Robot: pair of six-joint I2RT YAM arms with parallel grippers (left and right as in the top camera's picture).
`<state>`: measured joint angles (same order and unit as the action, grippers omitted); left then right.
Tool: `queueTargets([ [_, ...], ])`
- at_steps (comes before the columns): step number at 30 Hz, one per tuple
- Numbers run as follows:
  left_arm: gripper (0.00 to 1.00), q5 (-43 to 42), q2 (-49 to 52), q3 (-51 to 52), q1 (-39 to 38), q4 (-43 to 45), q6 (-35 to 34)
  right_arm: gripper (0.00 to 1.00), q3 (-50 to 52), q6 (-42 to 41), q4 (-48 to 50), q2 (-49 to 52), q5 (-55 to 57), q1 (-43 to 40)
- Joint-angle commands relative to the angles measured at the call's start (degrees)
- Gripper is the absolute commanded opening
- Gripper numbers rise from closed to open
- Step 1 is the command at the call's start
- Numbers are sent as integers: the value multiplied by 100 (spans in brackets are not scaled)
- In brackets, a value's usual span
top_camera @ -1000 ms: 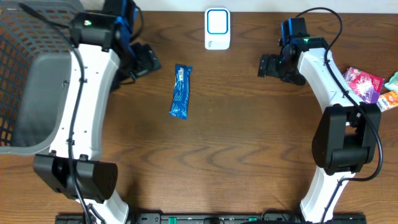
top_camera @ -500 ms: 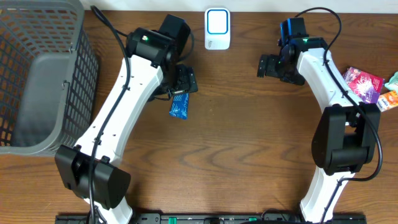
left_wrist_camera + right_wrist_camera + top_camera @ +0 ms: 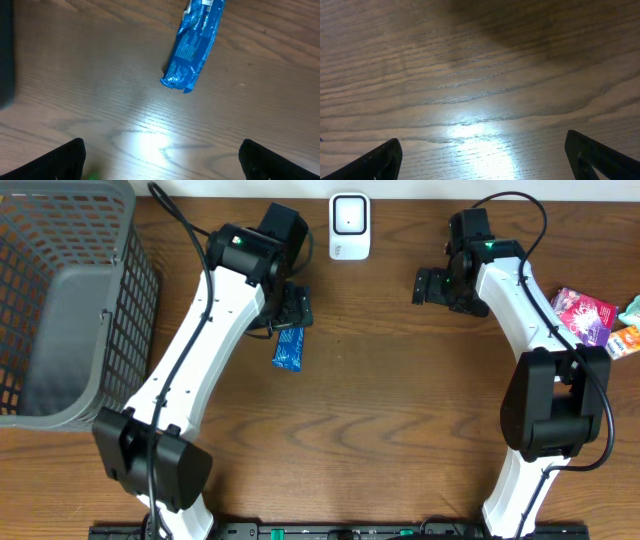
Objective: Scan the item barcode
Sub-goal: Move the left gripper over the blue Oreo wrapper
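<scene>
At the far left of the wooden table point(image 3: 380, 410) stands a grey wire basket point(image 3: 130, 280); inside it only its plain grey bottom shows. At the far edge, about the middle, a white barcode scanner point(image 3: 349, 225) lies flat.

The blue packet point(image 3: 287, 352) lies on the table left of centre, nearer than the scanner and slightly to its left. Its long axis runs far to near, with the near end leaning a little to the left. The left gripper point(image 3: 292, 308) hangs over its far end and hides that part from above. In the left wrist view the packet point(image 3: 192, 47) lies flat ahead of the gripper point(image 3: 160, 155), its crimped end towards the fingers and a white patch at its other end. The fingers stand wide apart with only bare wood between them.

The right gripper point(image 3: 432, 285) is right of the scanner and well apart from the packet. Its jaws are spread wide over bare wood point(image 3: 485, 155).

At the right edge lie a pink packet point(image 3: 585, 313) and an orange packet point(image 3: 625, 340).
</scene>
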<state>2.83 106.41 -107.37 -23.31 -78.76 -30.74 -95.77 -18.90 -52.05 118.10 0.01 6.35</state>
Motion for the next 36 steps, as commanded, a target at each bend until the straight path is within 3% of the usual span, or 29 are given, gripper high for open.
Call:
queueTargets([
  [1, 98, 136, 273, 35, 20, 4, 310, 99, 31, -79, -2, -81, 79, 50],
  [10, 99, 903, 575, 35, 24, 59, 439, 99, 31, -79, -4, -81, 76, 50],
  [12, 80, 850, 577, 35, 15, 199, 439, 99, 31, -79, -2, -81, 76, 50],
  [14, 73, 702, 577, 35, -9, 341, 450, 99, 31, -79, -4, -81, 79, 50],
  [18, 72, 223, 579, 35, -87, 651, 820, 99, 31, -79, -2, -81, 79, 50],
  [25, 72, 212, 684, 35, -234, 955, 855, 99, 31, -79, -2, -81, 76, 50],
  [36, 72, 210, 1825, 35, -304, 1421, 1294, 99, 31, -79, -2, -81, 76, 55],
])
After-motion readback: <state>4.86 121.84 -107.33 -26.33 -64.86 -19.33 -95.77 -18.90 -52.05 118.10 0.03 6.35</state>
